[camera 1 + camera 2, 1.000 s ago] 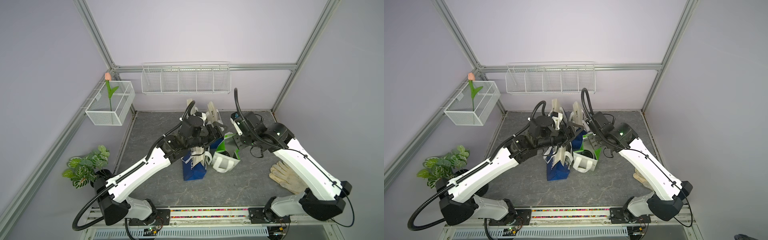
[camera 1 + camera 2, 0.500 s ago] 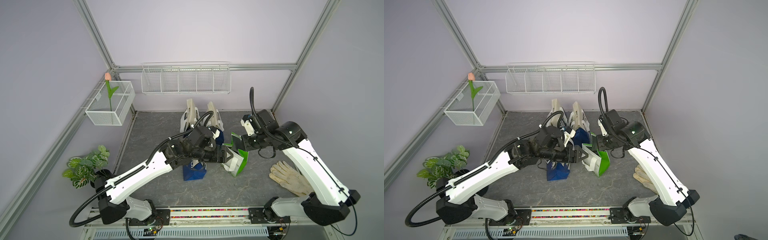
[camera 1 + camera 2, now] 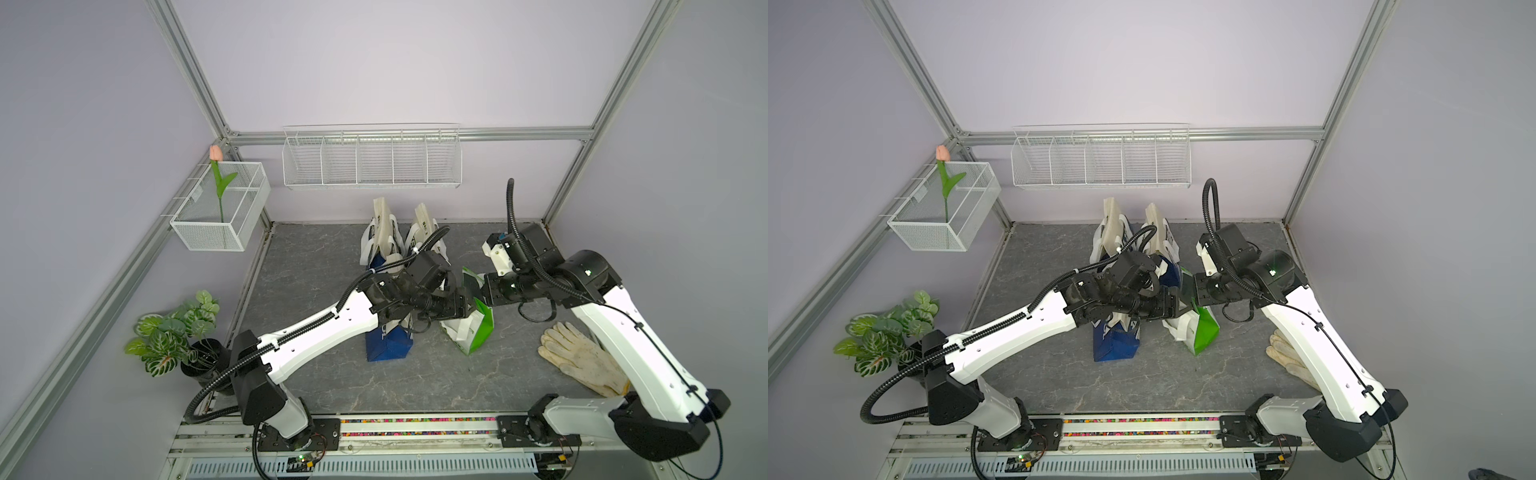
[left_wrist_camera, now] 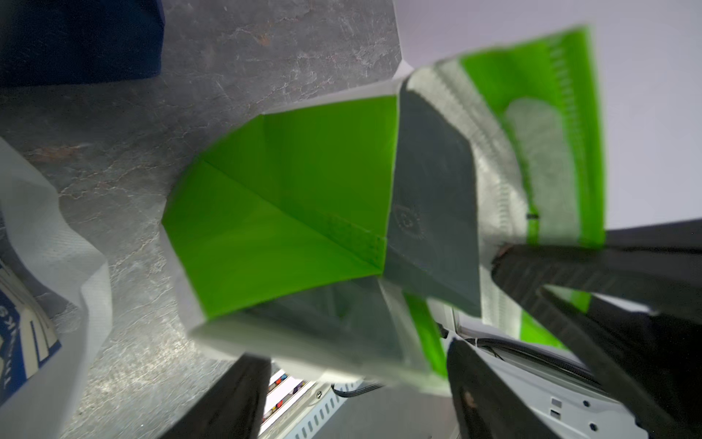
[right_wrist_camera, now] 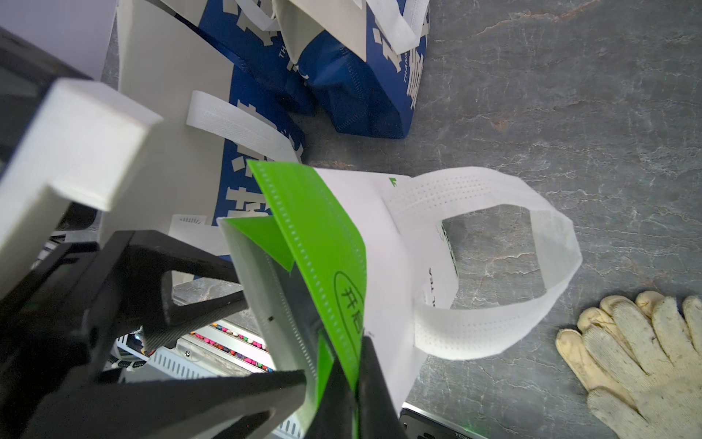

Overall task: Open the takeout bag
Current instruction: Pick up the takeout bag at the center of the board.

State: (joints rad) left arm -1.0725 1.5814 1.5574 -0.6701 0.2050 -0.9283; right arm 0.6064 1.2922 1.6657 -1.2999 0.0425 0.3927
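- Right tool (image 5: 353, 353) is clamped on the green flap (image 5: 319, 235) of the takeout bag (image 3: 473, 332). The left tool (image 4: 353, 353) is spread astride the bag's white rim, apparently not pinching (blurred view).
- Change over the last second: the bag has shifted right, away from the blue bag (image 3: 388, 345), and now tilts mid-desk (image 3: 415, 386). The flap is peeled up and the mouth partly parted. Judged: opening under way.
- Bag: thin non-woven fabric, perforated seams, grey lining, limp white handle loop (image 5: 494, 266).
- Knitted glove (image 3: 582, 361) lies to the right, apart.
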